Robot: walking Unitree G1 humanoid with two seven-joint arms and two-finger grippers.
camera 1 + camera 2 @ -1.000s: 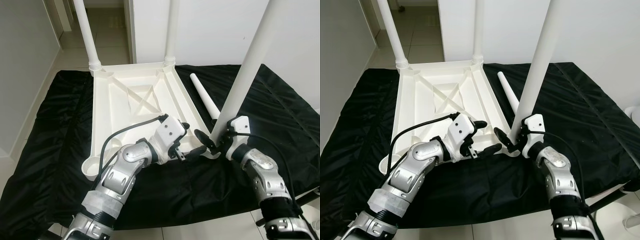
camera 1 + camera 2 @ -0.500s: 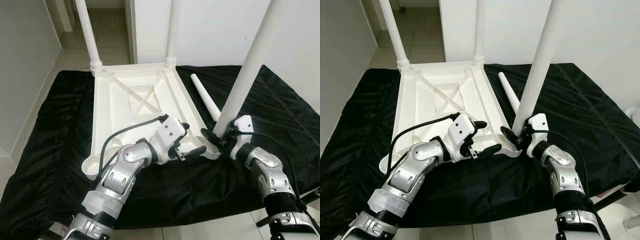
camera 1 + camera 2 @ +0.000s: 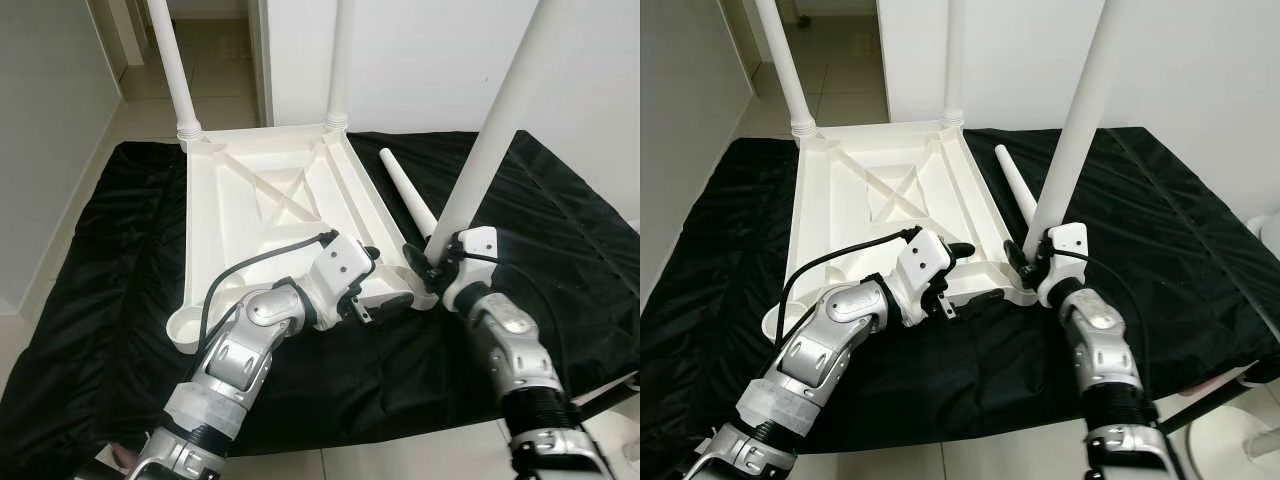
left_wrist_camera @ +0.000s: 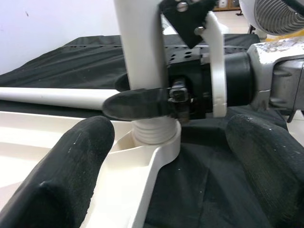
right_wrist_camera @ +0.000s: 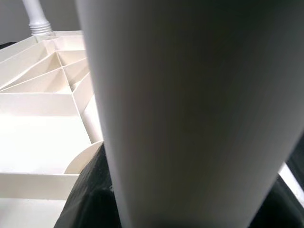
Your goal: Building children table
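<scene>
A white children's table top (image 3: pixel 250 215) lies upside down on a black cloth (image 3: pixel 110 250). Two white legs (image 3: pixel 170 60) (image 3: pixel 342 60) stand in its far corners. A third leg (image 3: pixel 480 150) rises from the near right corner socket (image 4: pixel 156 137), leaning right. My right gripper (image 3: pixel 425 262) is shut on this leg just above its base; one black finger (image 4: pixel 137 103) wraps round it. My left gripper (image 3: pixel 383 278) is open and straddles the table's near right rim beside that socket. A fourth leg (image 3: pixel 405 190) lies loose on the cloth to the right of the table.
The near left corner socket (image 3: pixel 185 335) holds no leg. The cloth covers a low platform whose front edge (image 3: pixel 400 440) runs just before me. A white wall (image 3: pixel 430 60) stands behind, with tiled floor (image 3: pixel 140 90) and a doorway at the far left. A fan (image 4: pixel 275 14) stands off to the right.
My right gripper has closed in round the leg's base and its forearm has swung left. The held leg stands slightly more upright. The left gripper has stayed at the rim.
</scene>
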